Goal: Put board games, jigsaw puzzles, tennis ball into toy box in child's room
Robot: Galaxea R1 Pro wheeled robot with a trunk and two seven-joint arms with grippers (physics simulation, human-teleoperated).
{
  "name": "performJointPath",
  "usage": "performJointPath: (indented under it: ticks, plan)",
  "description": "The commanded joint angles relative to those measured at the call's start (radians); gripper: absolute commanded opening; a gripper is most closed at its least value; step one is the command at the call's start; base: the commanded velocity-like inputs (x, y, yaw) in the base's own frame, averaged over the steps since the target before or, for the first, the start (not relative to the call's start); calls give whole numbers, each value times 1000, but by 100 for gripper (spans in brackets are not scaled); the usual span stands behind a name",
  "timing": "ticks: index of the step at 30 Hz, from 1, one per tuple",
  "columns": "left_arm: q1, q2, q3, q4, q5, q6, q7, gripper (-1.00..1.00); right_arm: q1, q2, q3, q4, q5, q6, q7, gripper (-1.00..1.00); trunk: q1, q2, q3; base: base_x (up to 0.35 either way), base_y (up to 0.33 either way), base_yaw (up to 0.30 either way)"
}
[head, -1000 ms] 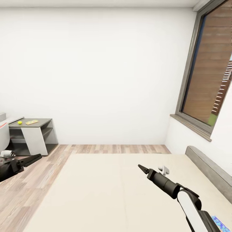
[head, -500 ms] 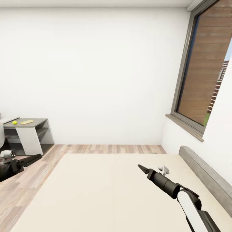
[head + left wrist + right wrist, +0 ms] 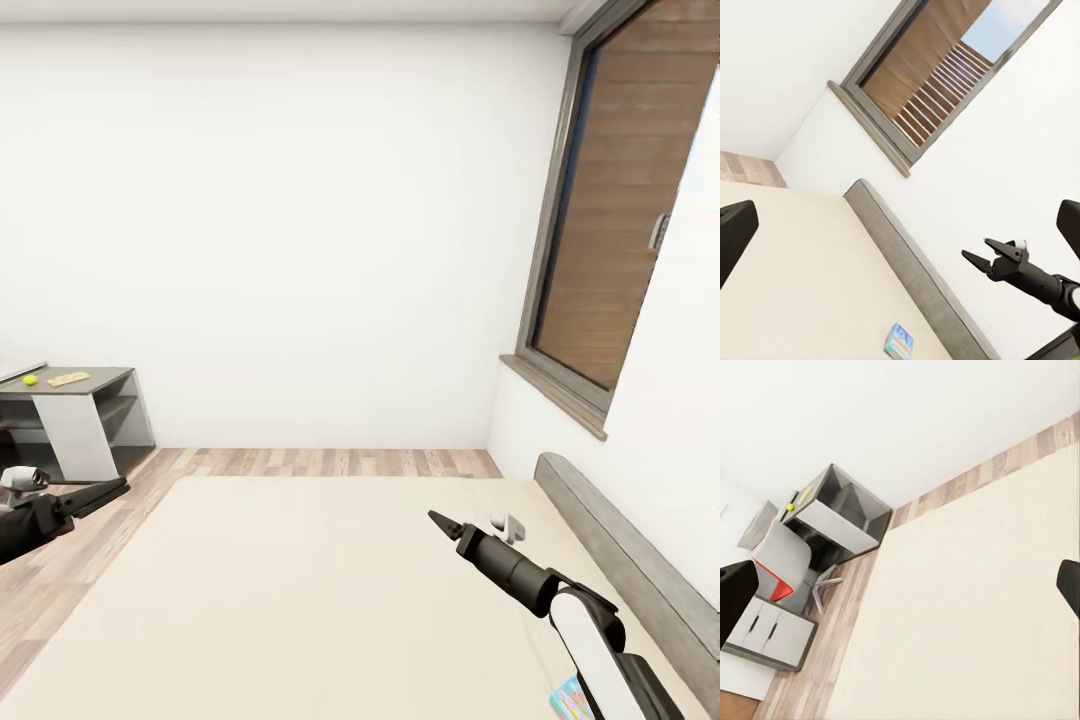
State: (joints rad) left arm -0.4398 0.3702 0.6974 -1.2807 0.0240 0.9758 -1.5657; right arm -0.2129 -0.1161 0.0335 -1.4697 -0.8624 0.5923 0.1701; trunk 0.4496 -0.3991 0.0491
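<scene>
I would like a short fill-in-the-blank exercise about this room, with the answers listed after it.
1. The small yellow-green tennis ball lies on the dark grey ____ unit.
2. The window is on the robot's ____ side.
3. The blue printed board game box lies on the beige ____.
4. The floor is made of ____ planks.

Answers: side; right; bed; wood

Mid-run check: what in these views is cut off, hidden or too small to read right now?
- Board game, head view: cut by the frame's lower edge and partly behind the right arm; print unreadable.
- Same game, left wrist view: print too small to read.
- Tennis ball and jigsaw puzzle: tiny; pattern unclear.
- Table: cut off at the edge.
- Left hand: opening unclear.
</scene>
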Motion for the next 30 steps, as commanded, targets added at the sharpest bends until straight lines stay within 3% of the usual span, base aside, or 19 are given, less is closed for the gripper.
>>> performJointPath:
  ticks: [1,22,30]
  plan:
    - [0,0,0,0,-2,11,-5,100,0,0,0,0,-1,3,2,100,0,-1,0,0,-297,0]
    - [0,0,-1,0,-2,11,-5,100,0,0,0,0,-1,3,0,100,0,-1,0,0,-296,0]
    - [0,0,0,0,-2,11,-5,100,0,0,0,0,-1,3,0,100,0,-1,0,0,-179,0]
